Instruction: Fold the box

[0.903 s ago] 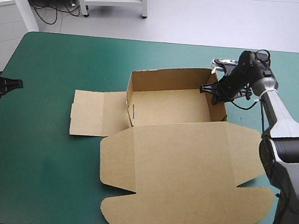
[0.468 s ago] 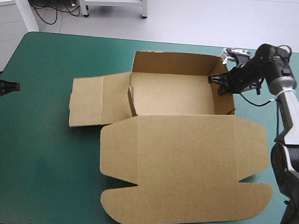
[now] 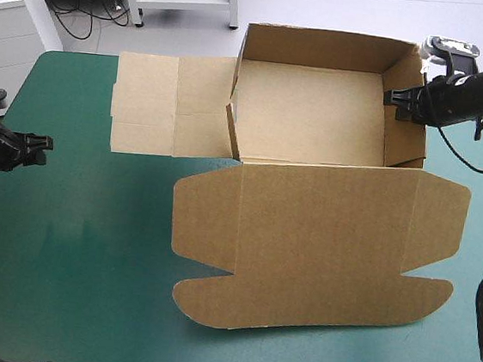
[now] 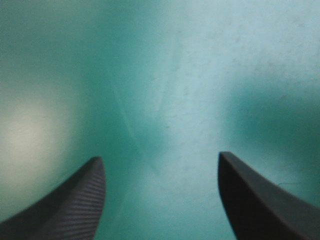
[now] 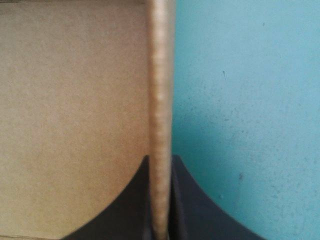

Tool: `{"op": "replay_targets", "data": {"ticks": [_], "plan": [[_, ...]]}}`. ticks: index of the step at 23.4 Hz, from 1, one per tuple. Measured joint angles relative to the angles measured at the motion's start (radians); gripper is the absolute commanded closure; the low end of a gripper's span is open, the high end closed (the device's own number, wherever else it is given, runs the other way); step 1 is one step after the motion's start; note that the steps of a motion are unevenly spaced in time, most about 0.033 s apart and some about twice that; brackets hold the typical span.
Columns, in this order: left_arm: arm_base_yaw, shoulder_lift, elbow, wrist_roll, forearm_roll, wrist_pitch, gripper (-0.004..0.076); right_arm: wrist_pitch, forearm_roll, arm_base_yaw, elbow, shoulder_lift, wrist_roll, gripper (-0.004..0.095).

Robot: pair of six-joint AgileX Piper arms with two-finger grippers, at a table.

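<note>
Right jaws, clenched on its 3 o'clock wall, had hauled the box (image 3: 307, 136) toward the worktop's (image 3: 88, 243) 12 o'clock edge, apparently repositioning rather than folding; left jaws hung released at 9 o'clock.

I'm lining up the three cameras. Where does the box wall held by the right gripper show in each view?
High view: the box's held wall forms its right end, by the far right corner of the teal-green cover, the right gripper shut on it.
Left wrist view: not in it; only cover ahead of the open left gripper.
Right wrist view: its edge runs ahead out of the gripper.
Shared landmark: the teal-green cover.
</note>
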Motion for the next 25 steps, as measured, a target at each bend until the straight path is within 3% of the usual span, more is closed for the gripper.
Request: {"op": "replay_targets", "data": {"ticks": [6,12,17,25], "plan": [[0.0,0.08,0.0,0.049,-0.265,0.025,0.0133,0.0,0.111,0.0,0.0,-0.041,-0.003,0.0928],[-0.006,0.117,0.0,0.234,-0.603,0.145,0.0144,0.0,0.203,0.013,0.0,-0.042,-0.003,0.0925],[-0.086,0.117,0.0,0.342,-0.893,0.162,0.0144,0.0,0.101,0.141,0.0,-0.039,0.012,0.0926],[-0.216,0.117,0.0,0.35,-0.894,0.163,0.0144,0.0,0.071,0.166,0.0,0.066,0.08,0.0926]]}}
